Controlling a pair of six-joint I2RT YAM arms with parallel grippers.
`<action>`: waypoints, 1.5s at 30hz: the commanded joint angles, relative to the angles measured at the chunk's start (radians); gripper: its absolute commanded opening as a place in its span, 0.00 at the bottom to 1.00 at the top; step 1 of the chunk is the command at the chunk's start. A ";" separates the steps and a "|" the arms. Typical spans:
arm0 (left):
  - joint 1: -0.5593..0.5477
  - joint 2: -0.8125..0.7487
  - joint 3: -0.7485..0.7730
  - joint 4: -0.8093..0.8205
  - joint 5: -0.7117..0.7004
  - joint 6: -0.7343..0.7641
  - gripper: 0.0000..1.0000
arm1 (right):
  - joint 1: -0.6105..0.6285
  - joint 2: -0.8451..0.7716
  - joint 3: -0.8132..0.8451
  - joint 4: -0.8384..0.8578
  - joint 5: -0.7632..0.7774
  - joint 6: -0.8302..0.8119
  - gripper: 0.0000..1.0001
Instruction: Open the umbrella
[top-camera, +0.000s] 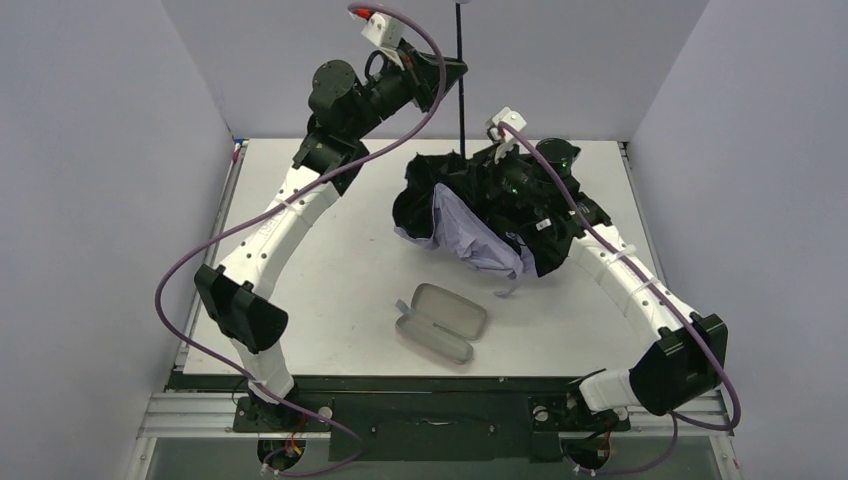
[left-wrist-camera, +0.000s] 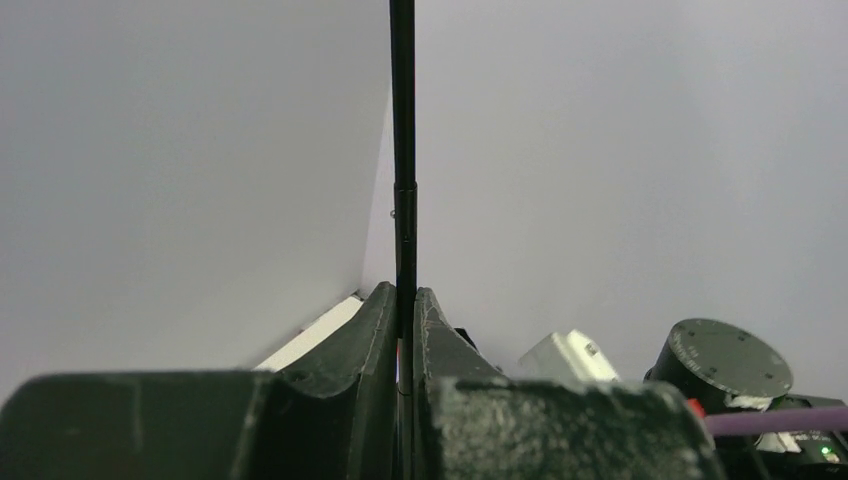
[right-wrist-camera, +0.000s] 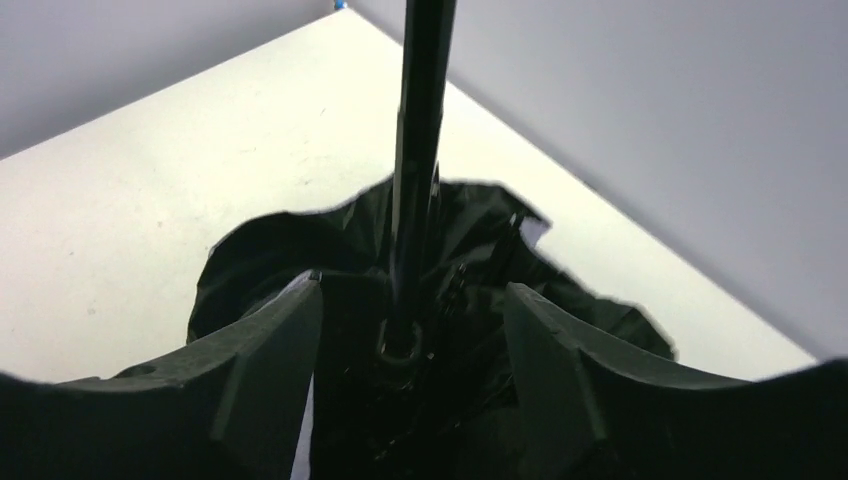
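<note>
The umbrella (top-camera: 462, 232) is held crumpled above the table's back centre, black lining mostly outward with a pale lavender patch showing. Its thin black shaft (top-camera: 461, 105) stands upright above it and runs out of the top of the view; the handle is out of view. My left gripper (top-camera: 455, 72) is raised high and shut on the shaft, which passes between its closed fingers in the left wrist view (left-wrist-camera: 403, 300). My right gripper (right-wrist-camera: 412, 290) is open and low over the black fabric (right-wrist-camera: 270, 260). It straddles the shaft (right-wrist-camera: 420, 120) just above the ring at its base (right-wrist-camera: 403, 345).
An open oval grey clamshell case (top-camera: 440, 322) lies on the white table (top-camera: 330, 290) in front of the umbrella. Grey walls close in the back and both sides. Purple cables loop along both arms.
</note>
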 joint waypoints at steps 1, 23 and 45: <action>-0.002 -0.017 -0.001 0.086 0.045 -0.039 0.00 | 0.003 -0.060 0.082 0.133 0.035 0.060 0.65; 0.010 -0.060 -0.035 0.064 0.169 -0.047 0.24 | 0.000 0.085 0.301 0.161 -0.014 0.127 0.00; 0.114 -0.167 -0.469 -0.269 0.454 0.277 0.58 | -0.052 0.008 0.303 0.258 -0.105 0.214 0.00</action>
